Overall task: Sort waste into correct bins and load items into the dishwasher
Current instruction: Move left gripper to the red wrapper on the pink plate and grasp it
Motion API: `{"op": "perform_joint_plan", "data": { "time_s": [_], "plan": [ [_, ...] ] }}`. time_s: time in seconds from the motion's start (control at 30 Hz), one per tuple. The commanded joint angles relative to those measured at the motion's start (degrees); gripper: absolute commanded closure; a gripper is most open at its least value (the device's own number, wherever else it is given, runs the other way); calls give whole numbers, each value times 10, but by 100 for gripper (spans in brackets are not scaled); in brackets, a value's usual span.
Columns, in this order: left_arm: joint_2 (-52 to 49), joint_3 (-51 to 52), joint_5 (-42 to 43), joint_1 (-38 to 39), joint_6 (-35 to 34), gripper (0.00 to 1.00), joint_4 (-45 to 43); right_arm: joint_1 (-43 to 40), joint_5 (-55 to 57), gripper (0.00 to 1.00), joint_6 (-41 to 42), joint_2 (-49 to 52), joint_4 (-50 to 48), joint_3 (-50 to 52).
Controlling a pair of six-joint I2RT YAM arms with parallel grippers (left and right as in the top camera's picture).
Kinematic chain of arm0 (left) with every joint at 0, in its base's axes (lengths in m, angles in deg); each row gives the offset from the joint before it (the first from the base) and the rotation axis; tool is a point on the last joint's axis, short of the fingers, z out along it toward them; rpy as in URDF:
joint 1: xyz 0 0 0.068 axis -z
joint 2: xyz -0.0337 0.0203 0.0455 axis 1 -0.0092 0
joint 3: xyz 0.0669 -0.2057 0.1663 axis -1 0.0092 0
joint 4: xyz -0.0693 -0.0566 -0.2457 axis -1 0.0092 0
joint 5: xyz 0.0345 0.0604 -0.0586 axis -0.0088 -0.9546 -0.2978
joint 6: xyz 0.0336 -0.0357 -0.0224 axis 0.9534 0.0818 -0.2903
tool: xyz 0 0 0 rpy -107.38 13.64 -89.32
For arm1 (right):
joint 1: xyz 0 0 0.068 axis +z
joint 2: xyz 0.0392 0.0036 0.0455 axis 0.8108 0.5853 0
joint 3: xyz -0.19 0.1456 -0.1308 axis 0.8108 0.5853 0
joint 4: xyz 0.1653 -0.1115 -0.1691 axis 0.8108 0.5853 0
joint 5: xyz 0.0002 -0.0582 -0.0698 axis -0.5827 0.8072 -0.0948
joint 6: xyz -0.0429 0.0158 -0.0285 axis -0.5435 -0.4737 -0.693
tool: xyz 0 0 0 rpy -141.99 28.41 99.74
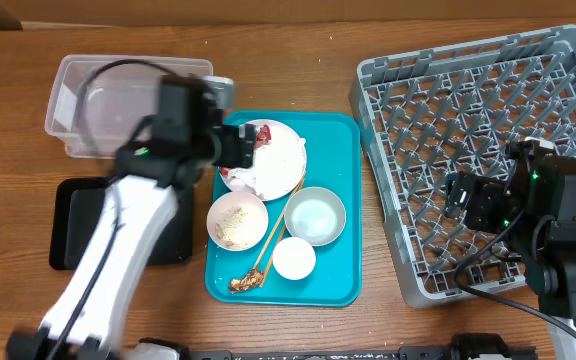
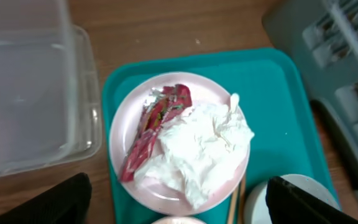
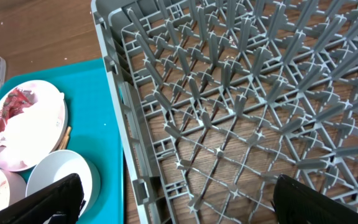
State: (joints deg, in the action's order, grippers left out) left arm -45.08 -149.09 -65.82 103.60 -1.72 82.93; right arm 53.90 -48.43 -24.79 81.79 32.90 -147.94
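The red wrapper (image 2: 154,127) is lying on the left side of the pink plate (image 2: 201,87), touching the crumpled white napkin (image 2: 201,149) that is covering the plate's right and lower part. The plate is sitting at the top of the teal tray (image 2: 272,93), near the middle of the overhead frame. Lower on the tray, a bowl with crumbs (image 1: 237,221), a pale bowl (image 1: 315,215) and a small white cup (image 1: 294,258) are sitting close together, with wooden chopsticks and a crumpled gold wrapper (image 1: 246,280) lying beside them. The left claw (image 2: 178,190) is hanging over the plate, fingers spread wide, holding nothing. A clear box (image 2: 30,93) is sitting at the upper left, a black tray (image 1: 78,225) below it. At the right, the right claw (image 3: 179,196) is hovering over the grey rack (image 1: 488,110), fingers wide apart and holding nothing.
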Motion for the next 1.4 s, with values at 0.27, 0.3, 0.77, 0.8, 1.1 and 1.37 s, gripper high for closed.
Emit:
{"op": "perform_joint_plan", "data": {
  "time_s": [0.27, 0.3, 0.77, 0.8, 1.1, 1.37],
  "plan": [
    [-195, -10, -159, 58, 43, 17, -74, 2, 6, 0, -4, -5, 4, -18],
    [-206, -10, -164, 57, 43, 18, -79, 2, 6, 0, -4, -5, 5, -18],
    [-246, -10, -170, 57, 43, 68, -125, 2, 6, 0, -4, -5, 11, -18],
    [-246, -10, -170, 57, 43, 71, -125, 2, 6, 0, -4, -5, 12, -18],
    [-247, -10, -170, 57, 43, 65, -138, 2, 6, 0, -4, -5, 16, -18],
    [-252, -10, -170, 58, 43, 68, -155, 2, 6, 0, -4, -5, 18, -18]
  ]
}}
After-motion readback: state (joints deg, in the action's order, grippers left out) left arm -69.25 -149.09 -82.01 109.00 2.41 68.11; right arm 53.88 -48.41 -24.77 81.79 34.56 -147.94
